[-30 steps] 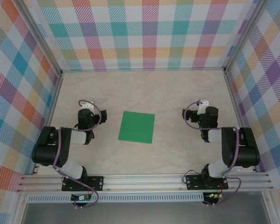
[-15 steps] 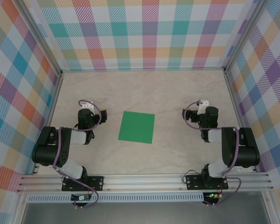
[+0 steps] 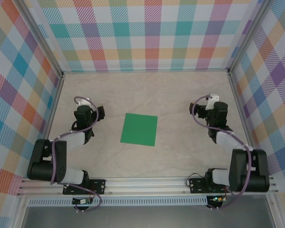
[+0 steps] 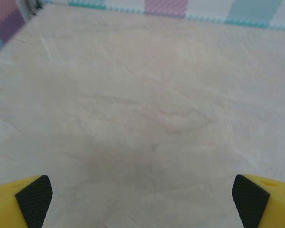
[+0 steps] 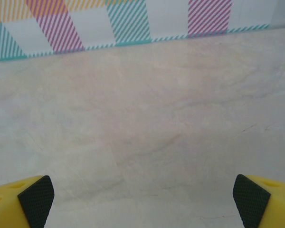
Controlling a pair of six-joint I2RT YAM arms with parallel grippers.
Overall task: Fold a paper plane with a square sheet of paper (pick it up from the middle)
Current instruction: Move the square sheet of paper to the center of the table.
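Square sheet of paper (image 3: 139,129) lies flat and unfolded on the desk (image 3: 180,90), between the two arms. Left gripper (image 4: 141,199): fingers wide apart, bare desk beneath. Right gripper (image 5: 143,199): likewise spread, bare desk beneath, checked wall beyond. Both sit well apart from the sheet, one on each side, probably well above the surface; height is hard to judge.

Likely lab: plaid-walled enclosure (image 3: 152,33), aluminium rail (image 3: 147,183).
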